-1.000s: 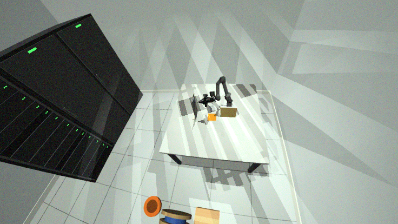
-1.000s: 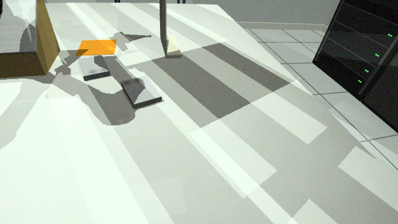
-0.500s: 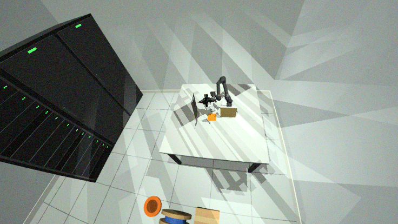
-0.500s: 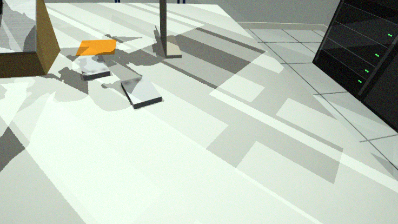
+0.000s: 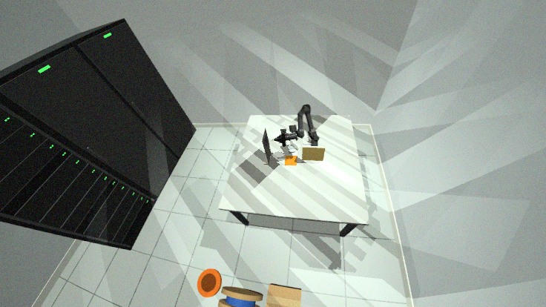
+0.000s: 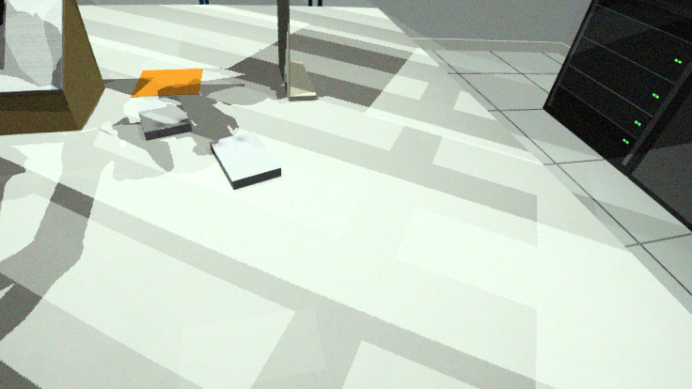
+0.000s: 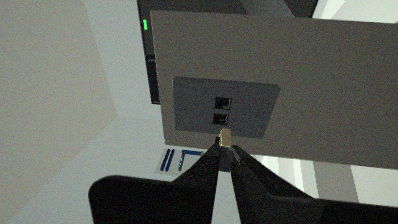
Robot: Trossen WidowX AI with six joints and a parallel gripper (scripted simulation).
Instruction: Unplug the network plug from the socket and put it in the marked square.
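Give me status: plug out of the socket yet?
Done: wrist view shows both sockets on the panel dark and vacant, and the plug clear of them. In hand: gripper shut on the plug. Left: carry it to the orange square, set it down, release, retreat.

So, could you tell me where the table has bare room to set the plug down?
The orange square is bare, bordered by the box and the panel. Just in front, two flat blocks crowd it. The table beyond them is open.
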